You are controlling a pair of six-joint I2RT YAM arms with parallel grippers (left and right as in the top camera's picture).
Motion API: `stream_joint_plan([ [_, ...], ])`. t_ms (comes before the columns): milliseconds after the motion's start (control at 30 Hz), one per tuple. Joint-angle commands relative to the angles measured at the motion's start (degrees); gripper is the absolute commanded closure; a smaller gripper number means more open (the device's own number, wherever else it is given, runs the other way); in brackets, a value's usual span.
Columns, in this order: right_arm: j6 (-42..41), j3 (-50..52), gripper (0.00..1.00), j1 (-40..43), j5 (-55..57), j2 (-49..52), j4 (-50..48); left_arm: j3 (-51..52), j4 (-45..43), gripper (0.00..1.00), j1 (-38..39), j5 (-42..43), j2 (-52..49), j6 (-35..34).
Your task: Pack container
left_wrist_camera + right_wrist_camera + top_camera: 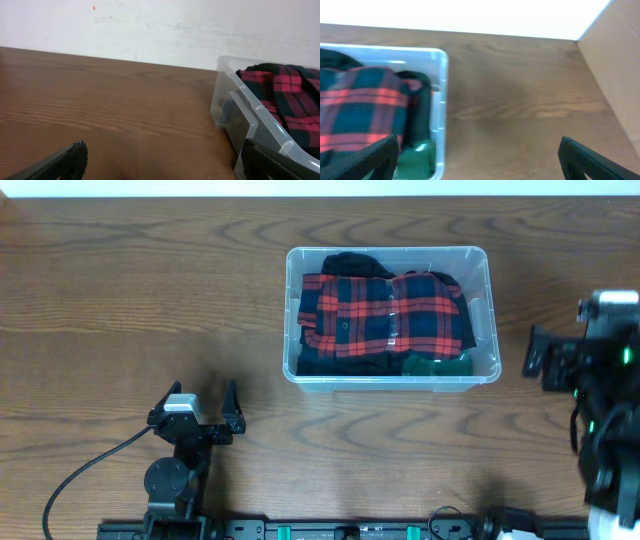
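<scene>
Plaid shirt (385,315) folded flat inside container (390,251) to fit walls; left gripper (201,396) and right gripper (531,353) spread wide, empty, well apart from it.

The container (388,251) is set on the counter (140,290), right of the middle and toward the back. A folded shirt (385,310) is laid in it on top of other garments (350,264), and a further cloth (436,364) is tucked into its front right corner. The left gripper (200,392) is placed before and left of the container, well apart. The right gripper (533,352) is held near its right wall, jaws turned toward the back of the counter.
</scene>
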State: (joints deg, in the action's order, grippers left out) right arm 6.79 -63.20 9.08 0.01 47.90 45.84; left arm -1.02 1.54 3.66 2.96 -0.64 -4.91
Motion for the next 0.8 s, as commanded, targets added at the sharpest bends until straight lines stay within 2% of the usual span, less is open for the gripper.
stream_joint_plan([
  [0, -1.0, 7.7, 0.01, -1.2, -5.0, -7.0, -2.7, 0.8, 2.3, 0.02, 0.3, -1.0, 0.3, -0.1],
  [167, -1.5, 21.9, 0.01, -3.1, -5.0, -15.3, -16.6, 0.8, 2.3, 0.02, 0.3, -1.0, 0.3, -0.1],
  [467, -12.3, 48.0, 0.01, -5.5, -5.0, -26.3, -44.1, 0.8, 2.3, 0.02, 0.3, -1.0, 0.3, -0.1],
  [600, -12.6, 54.1, 0.01, -7.1, -5.0, -31.3, -48.6, 0.8, 2.3, 0.02, 0.3, -1.1, 0.3, -0.1],
  [767, -12.5, 57.3, 0.01, -9.5, -3.8, -35.4, -48.9, 0.8, 2.3, 0.02, 0.3, -1.0, 0.3, -0.1],
])
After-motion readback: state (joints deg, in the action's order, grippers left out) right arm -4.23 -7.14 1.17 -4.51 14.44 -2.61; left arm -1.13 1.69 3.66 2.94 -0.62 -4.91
